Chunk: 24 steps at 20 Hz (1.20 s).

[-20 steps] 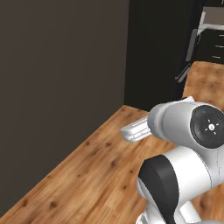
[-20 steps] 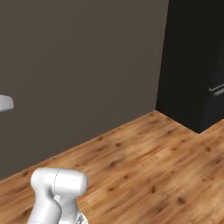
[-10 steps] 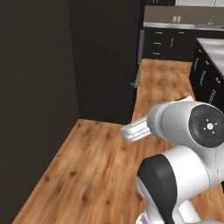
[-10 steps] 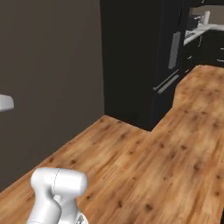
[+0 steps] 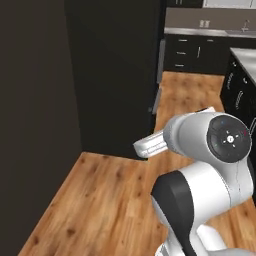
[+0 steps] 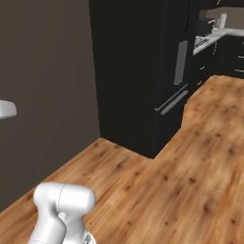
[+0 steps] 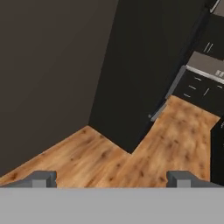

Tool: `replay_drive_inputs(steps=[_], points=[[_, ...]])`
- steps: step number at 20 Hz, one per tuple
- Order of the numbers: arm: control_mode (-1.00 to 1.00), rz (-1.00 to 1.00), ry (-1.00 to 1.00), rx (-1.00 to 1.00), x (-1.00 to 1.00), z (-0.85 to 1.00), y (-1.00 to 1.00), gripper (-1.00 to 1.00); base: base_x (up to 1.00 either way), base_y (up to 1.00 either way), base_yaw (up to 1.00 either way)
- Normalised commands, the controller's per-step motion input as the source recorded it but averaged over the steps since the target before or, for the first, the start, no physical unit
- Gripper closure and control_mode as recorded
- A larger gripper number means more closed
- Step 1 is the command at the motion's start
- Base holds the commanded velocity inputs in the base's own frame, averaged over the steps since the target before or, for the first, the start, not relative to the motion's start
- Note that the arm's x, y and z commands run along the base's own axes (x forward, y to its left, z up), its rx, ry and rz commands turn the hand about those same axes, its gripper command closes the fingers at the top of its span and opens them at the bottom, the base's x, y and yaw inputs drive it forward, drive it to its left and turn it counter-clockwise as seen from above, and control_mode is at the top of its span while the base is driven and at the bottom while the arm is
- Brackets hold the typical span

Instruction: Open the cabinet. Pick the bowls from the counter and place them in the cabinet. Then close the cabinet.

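item: white panda arm with dark joints (image 5: 210,165), folded low over the base, rising at the near right of the left base view. item: two-finger gripper (image 7: 111,178), two small dark finger tips (image 7: 41,177) standing far apart with only floor between them; jaws wide, holding nothing. item: warm brown wood-plank floor (image 6: 190,171), running from near to the far right. item: flat dark grey wall (image 6: 43,71), to the left. item: tall black appliance-like block (image 6: 138,66) at the wall's far end, with grey bar handles (image 6: 181,62), one upright and one slanted lower down; whether this is the task's cabinet cannot be told, and its front looks closed. item: far run of black lower cabinets under a pale grey counter (image 5: 200,47), with short light handles, well apart from the arm. bowls: none to point at in these views, so their place cannot be told. progress, as a judgement: nothing done; opening the cabinet, moving both bowls and closing it all remain, and the robot seems well short of its work place.
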Motion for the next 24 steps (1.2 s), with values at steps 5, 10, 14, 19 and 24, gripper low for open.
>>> replay_drive_inputs(steps=[5,10,14,19,24], points=[[1.00,0.00,0.00,0.00,0.00,0.00,0.00,-1.00,1.00,-0.79,-0.20],[1.00,0.00,0.00,0.00,0.00,0.00,0.00,-1.00,0.88,-0.28,-0.67],[1.00,0.00,0.00,0.00,0.00,0.00,0.00,-1.00,0.54,-0.11,-0.81],[1.00,0.00,0.00,0.00,0.00,0.00,0.00,-1.00,0.46,-0.02,-0.84],[1.00,0.00,0.00,0.00,0.00,0.00,0.00,-1.00,0.07,0.00,-0.94]])
